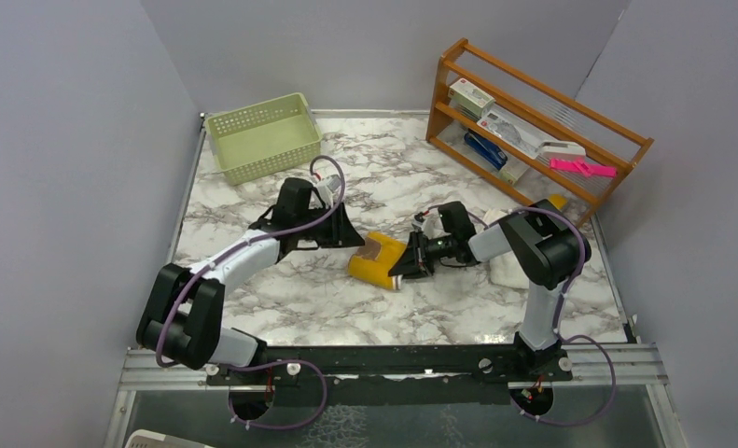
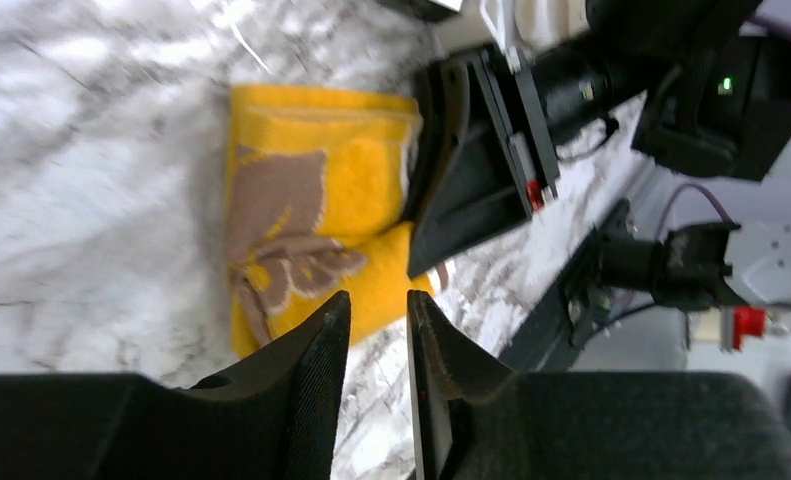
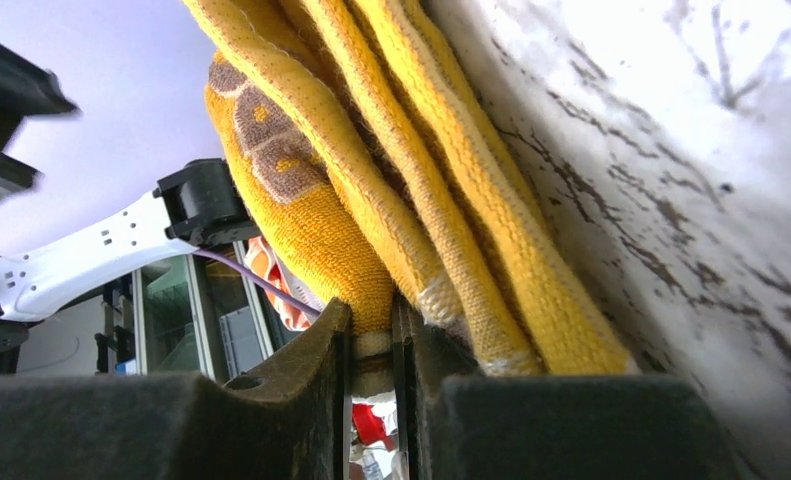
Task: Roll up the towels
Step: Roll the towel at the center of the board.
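**A:** quick count pls, biggest stuff first?

**B:** np.
- 1 marble table (image 1: 281,299).
- 2 arms, left arm (image 1: 234,261) and right arm (image 1: 542,252), both bolted at the near edge.
- 1 wooden rack (image 1: 533,121) back right, w/ a few small bits on its shelves. Too tiny to ID tbh.
- 1 green basket (image 1: 264,135) back left.
- 2 towels. The yellow towel (image 1: 376,259) is mid-table btwn the two grippers, bunched into a thick wad w/ a brown leaf pattern on top. The white towel (image 1: 505,273) is mostly hidden under the right arm, only a bit shows.

**A:** and the arms, what pose?

**B:** Left arm goes fwd from its base, bends at the elbow, and the wrist points right. The left gripper (image 2: 378,300) sits just at the yellow towel's left edge. Its fingers are only a narrow slot apart w/ nothing in them. Can't tell if they touch the cloth.

Right arm stands up from its base, folds over at the elbow and reaches left, low to the table. The right gripper (image 3: 371,325) is at the wad's right end, pinched tight on one layer of the yellow towel. You can see the pale hem squeezed btwn its fingers, and the other layers lie loose beside it against the marble.
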`<state>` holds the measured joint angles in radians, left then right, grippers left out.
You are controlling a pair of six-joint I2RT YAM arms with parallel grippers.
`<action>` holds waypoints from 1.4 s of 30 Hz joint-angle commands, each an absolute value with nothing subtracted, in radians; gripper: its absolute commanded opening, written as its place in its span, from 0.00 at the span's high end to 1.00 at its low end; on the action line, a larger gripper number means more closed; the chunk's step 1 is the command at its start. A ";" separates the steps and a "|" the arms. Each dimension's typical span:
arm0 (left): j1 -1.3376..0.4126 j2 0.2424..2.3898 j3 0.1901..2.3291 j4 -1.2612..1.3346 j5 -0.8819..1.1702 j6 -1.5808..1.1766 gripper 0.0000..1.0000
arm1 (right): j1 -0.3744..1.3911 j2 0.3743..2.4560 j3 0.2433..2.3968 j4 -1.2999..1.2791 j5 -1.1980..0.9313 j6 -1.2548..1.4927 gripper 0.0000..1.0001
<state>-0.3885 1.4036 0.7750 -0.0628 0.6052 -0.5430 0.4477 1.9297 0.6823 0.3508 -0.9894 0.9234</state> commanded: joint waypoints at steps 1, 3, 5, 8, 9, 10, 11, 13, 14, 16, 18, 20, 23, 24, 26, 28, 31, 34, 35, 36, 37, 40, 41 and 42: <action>-0.418 1.397 0.666 0.084 0.766 -0.622 0.72 | 0.436 1.983 0.687 0.194 -0.904 0.900 0.99; -0.428 1.414 0.638 0.117 0.781 -0.635 0.74 | 0.436 1.988 0.698 0.189 -0.901 0.900 0.99; -0.431 1.436 0.611 0.166 0.788 -0.655 0.74 | 0.436 1.992 0.702 0.188 -0.900 0.900 0.99; -0.431 1.487 0.594 0.217 0.772 -0.662 0.75 | 0.436 1.989 0.700 0.187 -0.894 0.906 0.98; -0.430 1.511 0.593 0.233 0.764 -0.664 0.76 | 0.436 1.988 0.700 0.185 -0.892 0.907 0.97; -0.430 1.535 0.594 0.252 0.752 -0.669 0.76 | 0.436 1.984 0.701 0.179 -0.890 0.904 0.96; -0.430 1.556 0.597 0.270 0.738 -0.674 0.76 | 0.436 1.979 0.702 0.170 -0.885 0.900 0.94; -0.428 1.615 0.612 0.286 0.707 -0.676 0.77 | 0.436 1.966 0.707 0.145 -0.869 0.885 0.91; -0.429 1.640 0.622 0.288 0.692 -0.675 0.78 | 0.436 1.960 0.709 0.128 -0.858 0.876 0.89; -0.429 1.683 0.641 0.291 0.664 -0.675 0.79 | 0.436 1.940 0.714 0.094 -0.831 0.854 0.85; -0.429 1.722 0.656 0.290 0.648 -0.675 0.80 | 0.436 1.912 0.722 0.053 -0.808 0.816 0.74; -0.429 1.751 0.668 0.278 0.629 -0.670 0.80 | 0.437 1.872 0.743 -0.009 -0.760 0.747 0.61; -0.429 1.784 0.684 0.216 0.598 -0.642 0.80 | 0.451 1.781 0.804 -0.163 -0.588 0.565 0.50; -0.430 1.795 0.686 0.201 0.592 -0.633 0.81 | 0.455 1.743 0.821 -0.202 -0.524 0.516 0.49; -0.430 1.812 0.688 0.175 0.585 -0.615 0.81 | 0.466 1.662 0.839 -0.247 -0.398 0.437 0.48; -0.429 1.829 0.691 0.156 0.583 -0.599 0.81 | 0.480 1.575 0.838 -0.239 -0.280 0.382 0.46; -0.429 1.852 0.702 0.137 0.582 -0.581 0.81 | 0.504 1.451 0.802 -0.160 -0.159 0.311 0.44; -0.429 1.868 0.713 0.129 0.588 -0.575 0.81 | 0.578 1.297 0.691 0.046 -0.081 0.159 0.42; -0.429 1.871 0.717 0.125 0.590 -0.572 0.81 | 0.611 1.231 0.628 0.150 -0.075 0.075 0.36; -0.429 1.871 0.719 0.120 0.591 -0.571 0.81 | 0.642 1.167 0.560 0.263 -0.105 -0.016 0.25; -0.429 1.871 0.720 0.117 0.592 -0.569 0.81 | 0.667 1.113 0.482 0.385 -0.159 -0.097 0.13; -0.429 1.869 0.729 0.101 0.592 -0.562 0.81 | 0.708 1.024 0.333 0.579 -0.366 -0.316 0.00; -0.429 1.867 0.731 0.097 0.591 -0.560 0.81 | 0.714 1.031 0.340 0.568 -0.391 -0.359 0.00; -0.429 1.865 0.733 0.092 0.591 -0.560 0.81 | 0.719 1.051 0.361 0.534 -0.406 -0.398 0.00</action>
